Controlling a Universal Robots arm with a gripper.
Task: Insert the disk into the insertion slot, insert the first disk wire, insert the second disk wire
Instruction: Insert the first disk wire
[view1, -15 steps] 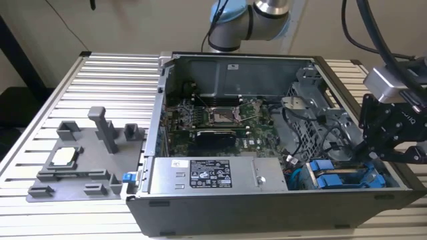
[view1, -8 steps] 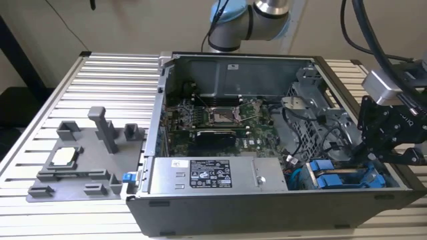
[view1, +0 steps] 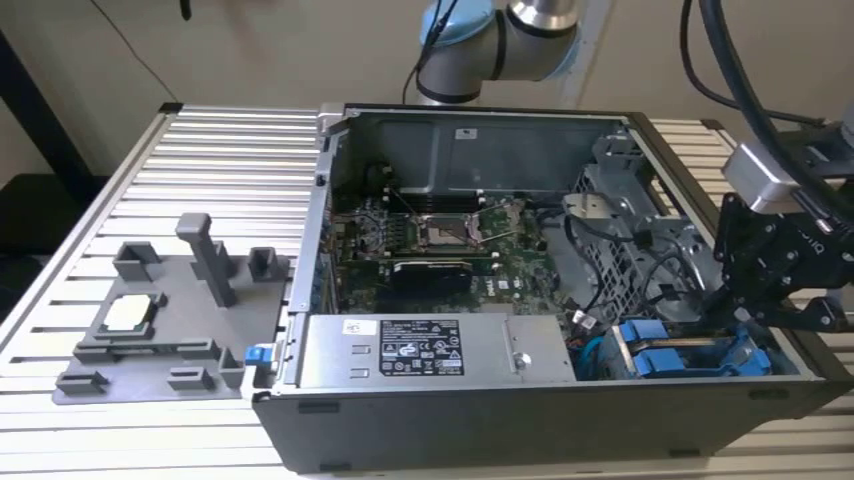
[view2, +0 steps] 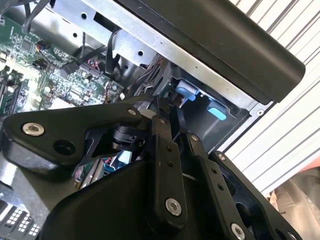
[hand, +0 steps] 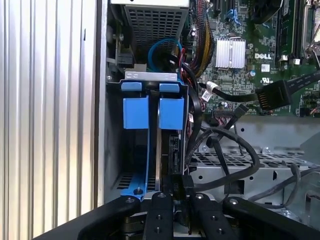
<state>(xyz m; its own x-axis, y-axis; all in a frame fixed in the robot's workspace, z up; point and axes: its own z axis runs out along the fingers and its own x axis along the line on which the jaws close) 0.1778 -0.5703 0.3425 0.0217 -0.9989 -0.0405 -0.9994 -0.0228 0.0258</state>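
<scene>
Plainly, the exterior view gives the wide scene. One open black desktop computer case (view1: 534, 420) lies on a ribbed aluminium surface (view1: 227, 160). On the exterior view's left, one grey plastic fixture tray (view1: 160, 330) carries a single square silver processor chip (view1: 127, 315). One robot arm with pale blue joints (view1: 494, 40) rises behind the case. Its black gripper (view1: 738, 318) reaches down into the case corner at the exterior view's right. One silver power supply box with a white label (view1: 420, 350) sits just beside the drive cage there.

The first wrist view looks along that cage from close by and adds detail. Two bright blue plastic frames stand upright side by side in it. The disk (hand: 171, 114), in the frame nearer the green motherboard (hand: 260, 70), is seated in the insertion slot (hand: 167, 75), a narrow bay of the grey sheet-metal cage. The second blue frame (hand: 135, 112) fills the bay next to it, on the side of the case wall. The gripper (hand: 180, 196) has its fingers drawn close together on a small black plug (hand: 181, 184) at the end of a black cable. The plug is just beside the near end of the disk.

The second wrist view looks past the gripper (view2: 162, 116) from behind its black linkage. It shows two blue tabs beneath the black case edge (view2: 225, 45).
</scene>
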